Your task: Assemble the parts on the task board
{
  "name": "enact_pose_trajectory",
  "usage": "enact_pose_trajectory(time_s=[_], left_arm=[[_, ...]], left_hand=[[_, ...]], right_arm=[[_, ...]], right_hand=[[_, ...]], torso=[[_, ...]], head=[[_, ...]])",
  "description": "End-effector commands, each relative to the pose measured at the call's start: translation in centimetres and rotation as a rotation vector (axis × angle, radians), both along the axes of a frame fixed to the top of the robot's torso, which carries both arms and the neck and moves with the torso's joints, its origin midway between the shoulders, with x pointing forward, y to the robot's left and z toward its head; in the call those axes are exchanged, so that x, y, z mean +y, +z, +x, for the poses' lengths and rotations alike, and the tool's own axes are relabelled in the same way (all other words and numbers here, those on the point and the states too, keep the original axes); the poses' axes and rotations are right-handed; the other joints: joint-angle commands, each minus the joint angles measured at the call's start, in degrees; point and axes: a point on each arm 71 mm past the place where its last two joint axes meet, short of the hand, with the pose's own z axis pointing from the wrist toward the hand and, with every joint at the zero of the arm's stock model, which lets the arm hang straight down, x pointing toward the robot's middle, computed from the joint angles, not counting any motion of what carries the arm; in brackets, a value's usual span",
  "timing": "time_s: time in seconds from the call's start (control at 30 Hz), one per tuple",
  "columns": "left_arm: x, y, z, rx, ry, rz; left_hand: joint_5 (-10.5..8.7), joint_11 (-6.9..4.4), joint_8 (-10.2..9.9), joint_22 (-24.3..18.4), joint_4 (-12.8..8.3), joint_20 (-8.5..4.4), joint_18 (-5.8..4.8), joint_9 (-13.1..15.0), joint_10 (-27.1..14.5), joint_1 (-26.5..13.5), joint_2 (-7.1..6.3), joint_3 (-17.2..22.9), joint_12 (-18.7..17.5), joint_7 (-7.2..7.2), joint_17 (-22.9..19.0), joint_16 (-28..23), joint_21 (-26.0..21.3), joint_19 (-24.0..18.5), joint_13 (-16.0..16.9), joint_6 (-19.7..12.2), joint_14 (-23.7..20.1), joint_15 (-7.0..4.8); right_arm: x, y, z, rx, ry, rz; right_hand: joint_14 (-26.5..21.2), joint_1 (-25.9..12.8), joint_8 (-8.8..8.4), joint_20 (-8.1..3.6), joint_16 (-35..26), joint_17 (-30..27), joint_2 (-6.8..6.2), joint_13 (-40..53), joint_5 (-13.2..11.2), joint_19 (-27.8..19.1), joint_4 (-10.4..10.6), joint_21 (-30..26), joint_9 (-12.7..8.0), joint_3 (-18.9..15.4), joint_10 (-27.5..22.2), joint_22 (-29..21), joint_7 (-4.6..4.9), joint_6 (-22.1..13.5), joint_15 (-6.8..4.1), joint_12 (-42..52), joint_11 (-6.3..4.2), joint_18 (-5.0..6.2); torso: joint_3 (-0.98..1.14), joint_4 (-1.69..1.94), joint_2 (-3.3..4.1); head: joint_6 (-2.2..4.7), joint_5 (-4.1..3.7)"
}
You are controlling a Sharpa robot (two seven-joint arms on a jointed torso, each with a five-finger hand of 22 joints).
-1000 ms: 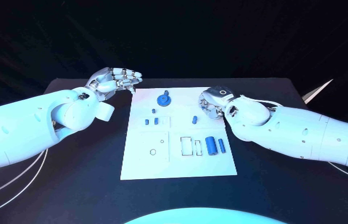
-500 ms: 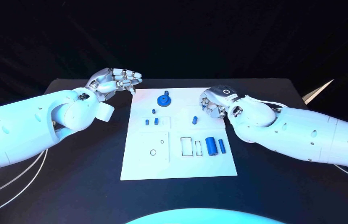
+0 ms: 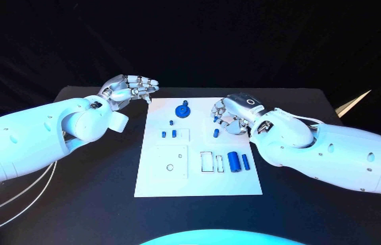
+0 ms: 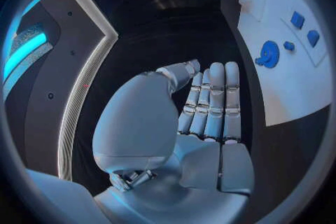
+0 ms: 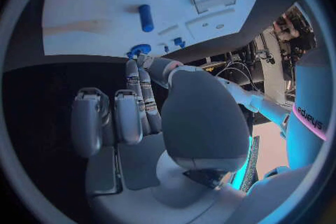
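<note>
- The right hand [image 3: 228,116] hovered over the task board [image 3: 199,181], fingers curled around a small blue part [image 3: 215,130], apparently gripping it.
- The left hand [image 3: 129,89] hung off-board, fingers nearly straight, empty.
- Next: carrying that part over the board.

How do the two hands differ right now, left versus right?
The left hand is off the task board, above the black table beyond the board's far left corner; the right hand is over the board's far right part, near a small blue peg. The left hand's fingers lie straight, side by side; the right hand's are curled. The left holds nothing; the right holds a small blue part.
</note>
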Motion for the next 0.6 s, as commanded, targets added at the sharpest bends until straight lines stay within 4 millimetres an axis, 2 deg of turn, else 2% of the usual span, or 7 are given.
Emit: enact_pose_trajectory(time_s=[0.03,0.17,0.3,0.47,0.6], left_arm=[[-0.3,0.1,0.0,-0.001,-0.007,-0.007],[-0.4,0.0,0.1,0.0,-0.007,-0.01],[-0.5,0.0,0.1,0.0,-0.004,-0.014],[-0.6,0.1,0.1,-0.001,0.002,-0.019],[-0.8,0.1,0.2,-0.001,0.007,-0.022]], left_hand=[[0.96,0.23,-0.43,-0.59,-0.51,0.35,-0.08,1.02,-0.8,-0.31,0.21,-1.83,0.09,0.29,-0.61,-0.79,-0.75,0.0,-0.65,-0.7,-0.49,0.36],[0.96,0.23,-0.43,-0.59,-0.51,0.35,-0.08,1.02,-0.8,-0.31,0.21,-1.83,0.09,0.29,-0.61,-0.79,-0.75,0.0,-0.65,-0.7,-0.49,0.36],[0.97,0.25,-0.45,-0.64,-0.54,0.36,-0.08,1.02,-0.86,-0.27,0.21,-1.84,0.1,0.31,-0.65,-0.86,-0.82,-0.01,-0.67,-0.74,-0.54,0.37],[0.97,0.25,-0.45,-0.64,-0.54,0.36,-0.08,1.02,-0.86,-0.27,0.21,-1.84,0.1,0.31,-0.65,-0.86,-0.82,-0.01,-0.67,-0.74,-0.54,0.37],[0.96,0.26,-0.45,-0.67,-0.54,0.38,-0.08,1.03,-0.89,-0.28,0.21,-1.87,0.11,0.32,-0.68,-0.91,-0.87,-0.02,-0.68,-0.77,-0.56,0.39]], right_arm=[[1.5,0.4,-0.9,-0.002,0.045,0.029],[3.2,0.5,-1.9,0.004,0.093,0.052],[4.8,0.2,-2.6,0.015,0.133,0.064],[6.2,-1.0,-3.1,0.036,0.163,0.066],[7.1,-2.1,-3.5,0.058,0.177,0.062]], right_hand=[[2.98,-0.26,1.54,-0.45,0.32,-0.24,2.6,1.13,0.83,3.29,-1.3,1.05,1.08,2.35,3.03,11.3,0.3,0.99,-0.24,0.55,-1.66,-1.71],[2.98,-0.28,1.53,-0.46,0.33,-0.23,2.59,1.13,0.83,3.26,-1.32,0.94,1.08,2.36,3.04,11.25,0.3,0.99,-0.24,0.54,-1.66,-1.69],[2.98,-0.32,1.53,-0.48,0.31,-0.26,2.57,1.13,0.82,3.22,-1.36,0.81,1.1,2.39,3.04,11.2,0.32,0.99,-0.24,0.51,-1.65,-1.66],[2.95,-0.34,1.53,-0.48,0.24,-0.37,2.56,1.13,0.82,3.19,-1.39,0.72,1.11,2.4,3.05,11.16,0.33,0.99,-0.25,0.49,-1.65,-1.64],[2.95,-0.34,1.53,-0.48,0.24,-0.37,2.56,1.13,0.82,3.19,-1.39,0.72,1.11,2.4,3.05,11.16,0.33,0.99,-0.25,0.49,-1.65,-1.64]], torso=[[0.01,0.17,0.01],[-0.07,0.2,0.01],[-0.16,0.05,0.04],[-0.15,0.16,0.1],[-0.17,0.19,0.15]], head=[[0.03,1.07],[-0.09,2.12],[-0.5,3.7],[-0.69,4.68],[-1.12,5.45]])
